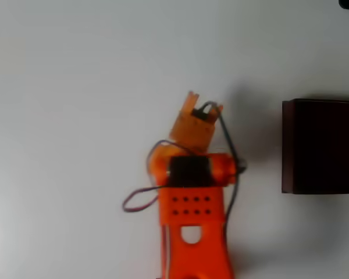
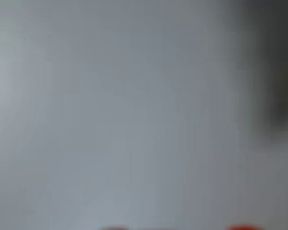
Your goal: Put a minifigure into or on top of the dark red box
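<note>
Overhead view: the orange arm (image 1: 192, 197) reaches up from the bottom edge over a pale table (image 1: 75, 87), black cables looping round it. Its gripper (image 1: 205, 103) points toward the top of the picture, well left of the box (image 1: 321, 145), which sits at the right edge with its dark inside showing. Whether the gripper is spread or pinched I cannot tell from above. The wrist view is badly blurred: grey surface, and red-orange smudges at the bottom edge, perhaps fingertips (image 2: 244, 227) or the minifigure.
</note>
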### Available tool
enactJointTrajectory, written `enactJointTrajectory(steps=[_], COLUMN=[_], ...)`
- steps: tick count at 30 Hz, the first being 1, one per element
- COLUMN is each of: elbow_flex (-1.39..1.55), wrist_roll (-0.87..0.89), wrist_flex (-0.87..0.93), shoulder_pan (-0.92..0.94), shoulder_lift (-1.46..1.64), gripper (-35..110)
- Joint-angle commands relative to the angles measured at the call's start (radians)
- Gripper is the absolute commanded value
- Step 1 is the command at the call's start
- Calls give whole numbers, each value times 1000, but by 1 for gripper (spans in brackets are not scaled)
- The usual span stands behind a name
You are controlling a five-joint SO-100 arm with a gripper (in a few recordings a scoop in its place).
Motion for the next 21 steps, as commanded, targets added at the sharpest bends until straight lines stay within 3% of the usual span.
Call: enactJointTrajectory(steps=[1,9,21], elbow_flex=[-38,-98,-41], wrist_roll=[-290,-784,-1181], wrist_flex=[-60,-114,-160], shoulder_pan=[83,218,443], shoulder_lift=[61,127,390], gripper=[1,1,0])
